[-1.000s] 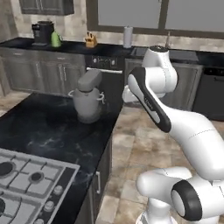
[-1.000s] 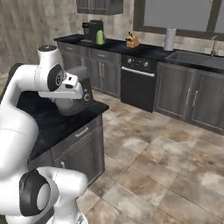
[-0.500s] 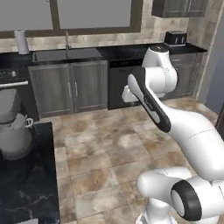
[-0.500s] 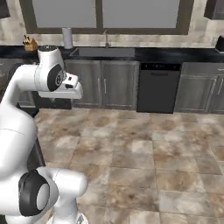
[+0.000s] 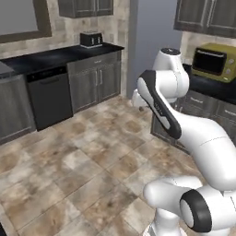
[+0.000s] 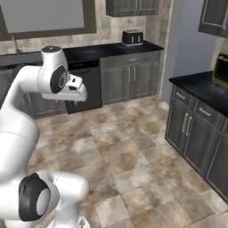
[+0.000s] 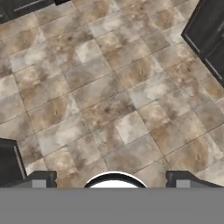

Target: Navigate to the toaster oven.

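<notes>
The mustard-yellow toaster oven [image 5: 214, 61] stands on a black counter at the upper right of the left base view, dark glass door facing the room. Its left part shows at the right edge of the right base view as the toaster oven [image 6: 221, 70]. My arm is folded in front of the base with the hand pointing down at the tiled floor. In the hand view my gripper [image 7: 111, 179] is open, its fingertips [image 7: 41, 179] far apart with only floor tiles between them. The oven is several floor tiles away, ahead and to the right.
A small black slot toaster [image 5: 91, 39] sits on the back counter above dark cabinets. A black dishwasher [image 5: 48, 97] is left of it. Dark base cabinets [image 6: 196, 133] run under the oven's counter on the right. Brown tiled floor [image 6: 129, 164] lies open between.
The whole picture has swung as the base turned: the island with the stand mixer and the sink wall slid out left, and the corner with the slot toaster and the toaster oven's counter came in.
</notes>
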Controlling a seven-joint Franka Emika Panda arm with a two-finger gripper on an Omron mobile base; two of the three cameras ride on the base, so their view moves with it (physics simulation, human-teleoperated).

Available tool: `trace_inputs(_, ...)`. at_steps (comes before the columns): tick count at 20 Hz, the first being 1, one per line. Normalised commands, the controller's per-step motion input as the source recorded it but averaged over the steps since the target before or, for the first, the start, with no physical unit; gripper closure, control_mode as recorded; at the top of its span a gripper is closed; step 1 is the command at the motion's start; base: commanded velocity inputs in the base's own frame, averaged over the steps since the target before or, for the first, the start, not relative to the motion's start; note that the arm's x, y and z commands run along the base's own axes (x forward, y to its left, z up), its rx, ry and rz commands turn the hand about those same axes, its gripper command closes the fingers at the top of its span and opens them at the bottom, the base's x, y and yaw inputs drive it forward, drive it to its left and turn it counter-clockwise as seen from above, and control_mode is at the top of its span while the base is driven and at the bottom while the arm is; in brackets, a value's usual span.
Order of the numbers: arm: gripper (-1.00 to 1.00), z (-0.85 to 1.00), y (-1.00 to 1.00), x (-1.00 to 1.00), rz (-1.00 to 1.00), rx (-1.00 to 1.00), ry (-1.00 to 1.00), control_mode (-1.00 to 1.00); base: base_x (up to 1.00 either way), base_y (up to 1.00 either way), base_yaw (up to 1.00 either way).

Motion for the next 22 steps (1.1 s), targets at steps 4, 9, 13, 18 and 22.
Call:
trace_inputs(4,-1.0,0.0,0.0,0.0,0.0,0.0,0.0,1.0,0.98,-0.25,-0.33)
trace_inputs(9,-1.0,0.0,0.0,0.0,0.0,0.0,0.0,1.0,0.82,-0.29,-0.24)
trace_inputs(13,-1.0,0.0,0.0,0.0,0.0,0.0,0.0,1.0,0.7,-0.36,-0.49)
trace_inputs(18,-1.0,0.0,0.0,0.0,0.0,0.0,0.0,1.0,0.87,-0.05,-0.57)
trace_inputs(22,-1.0,0.0,0.0,0.0,0.0,0.0,0.0,1.0,1.0,0.37,-0.44)
